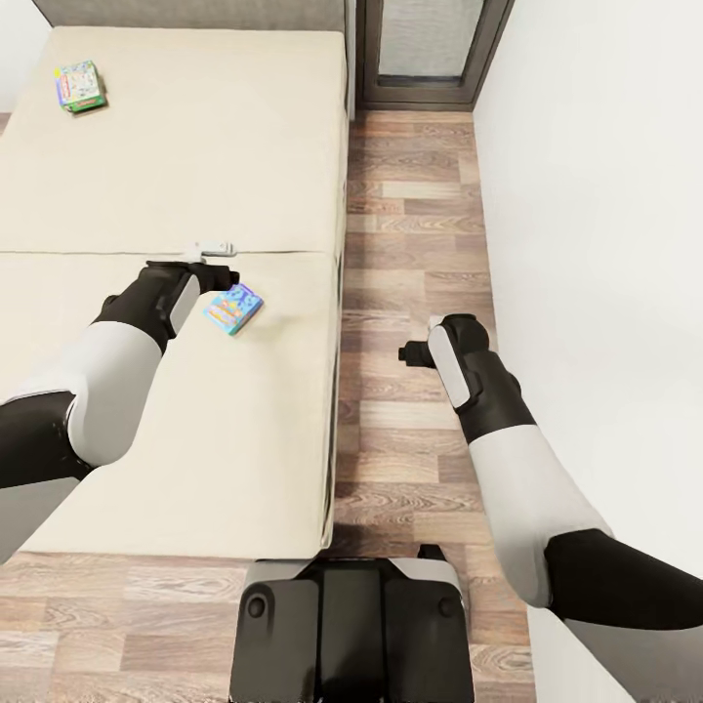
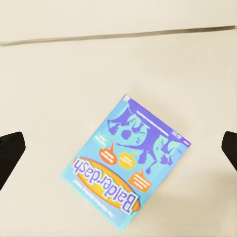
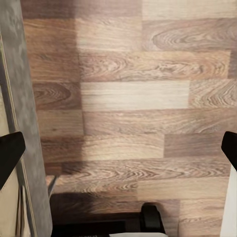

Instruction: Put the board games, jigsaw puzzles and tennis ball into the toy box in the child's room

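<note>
Hovering over bed [image 1: 195, 146], left gripper [image 2: 118, 148] has jaws spread wide, empty, blue board game [image 2: 126, 163] flat on mattress between them, long axis skewed diagonal to jaw line. Right gripper [image 3: 118, 148] open over wood floor [image 3: 133, 98], farther off. Second board game [image 1: 80, 86] near headboard end.

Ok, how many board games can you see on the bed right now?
2. One board game lies mid-bed just beyond the left gripper; the other board game sits near the bed's far left corner.
</note>
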You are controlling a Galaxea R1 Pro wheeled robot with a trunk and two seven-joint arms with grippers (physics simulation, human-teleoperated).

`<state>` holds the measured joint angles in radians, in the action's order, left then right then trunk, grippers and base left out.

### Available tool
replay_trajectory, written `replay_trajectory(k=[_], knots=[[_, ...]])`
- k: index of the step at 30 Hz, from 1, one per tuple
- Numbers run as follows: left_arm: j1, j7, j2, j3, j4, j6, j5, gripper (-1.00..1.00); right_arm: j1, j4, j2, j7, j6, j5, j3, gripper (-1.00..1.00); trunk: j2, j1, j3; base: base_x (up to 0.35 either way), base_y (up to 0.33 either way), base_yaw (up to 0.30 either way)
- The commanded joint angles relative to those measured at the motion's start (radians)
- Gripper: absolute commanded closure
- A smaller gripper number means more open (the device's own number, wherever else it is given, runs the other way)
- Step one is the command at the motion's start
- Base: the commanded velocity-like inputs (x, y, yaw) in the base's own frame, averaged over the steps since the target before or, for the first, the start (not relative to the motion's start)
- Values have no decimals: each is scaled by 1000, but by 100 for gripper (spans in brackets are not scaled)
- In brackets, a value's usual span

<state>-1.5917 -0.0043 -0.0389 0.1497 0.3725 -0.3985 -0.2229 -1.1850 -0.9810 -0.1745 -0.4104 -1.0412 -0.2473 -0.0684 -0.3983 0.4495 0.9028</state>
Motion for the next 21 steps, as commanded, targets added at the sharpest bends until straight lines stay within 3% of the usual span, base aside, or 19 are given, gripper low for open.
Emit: replay_trajectory(k=[1,8,15,21], knots=[[-1,-2,1,7,2,-4,-8,-100,-12,8,0,-10,-2,-11,-1,-100,-2,0,3,0,0,85],[-1,-2,2,7,4,-5,-5,-100,-29,22,0,-10,-2,-28,3,-100,-2,0,14,0,0,60],[-1,-2,5,7,6,-5,-4,-100,-30,24,0,-11,-1,-51,46,-100,-2,0,18,0,0,-147],[-1,-3,5,6,7,-5,-4,-100,-30,23,0,-11,0,-54,54,-100,-2,0,18,0,0,-51]])
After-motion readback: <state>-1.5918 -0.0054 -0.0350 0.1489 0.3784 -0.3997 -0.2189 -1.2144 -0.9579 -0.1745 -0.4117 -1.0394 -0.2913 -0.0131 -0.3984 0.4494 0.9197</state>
